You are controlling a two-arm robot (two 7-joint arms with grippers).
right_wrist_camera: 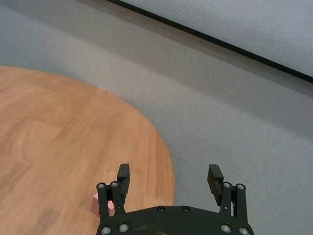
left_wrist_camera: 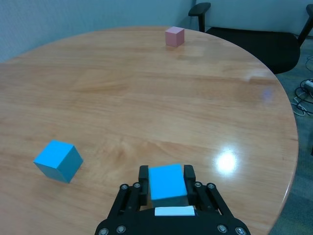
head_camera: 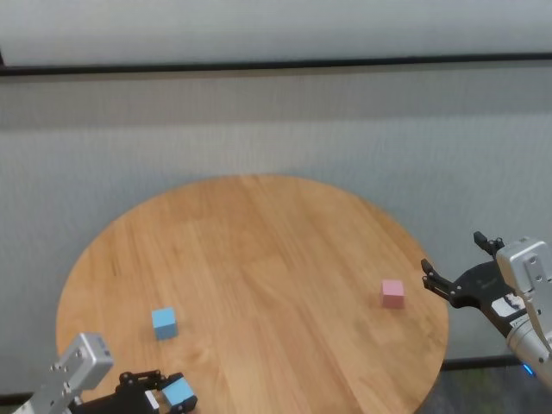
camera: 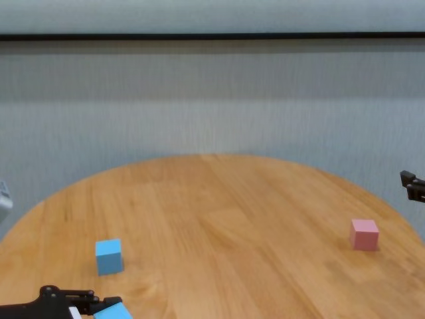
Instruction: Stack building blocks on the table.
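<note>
My left gripper (head_camera: 166, 386) is shut on a light blue block (left_wrist_camera: 167, 184) at the near left edge of the round wooden table (head_camera: 259, 259); the held block also shows in the head view (head_camera: 178, 393) and the chest view (camera: 113, 312). A second light blue block (head_camera: 164, 323) sits on the table just beyond it, apart from the gripper; it also shows in the left wrist view (left_wrist_camera: 58, 160) and chest view (camera: 109, 256). The pale pink block (head_camera: 392, 293) rests near the table's right edge. My right gripper (head_camera: 454, 266) is open and empty, off the table's right edge, right of the pink block (right_wrist_camera: 100, 204).
A grey wall stands behind the table. A black office chair (left_wrist_camera: 254, 39) is beyond the table's far side in the left wrist view. Cables (left_wrist_camera: 304, 95) lie on the floor there.
</note>
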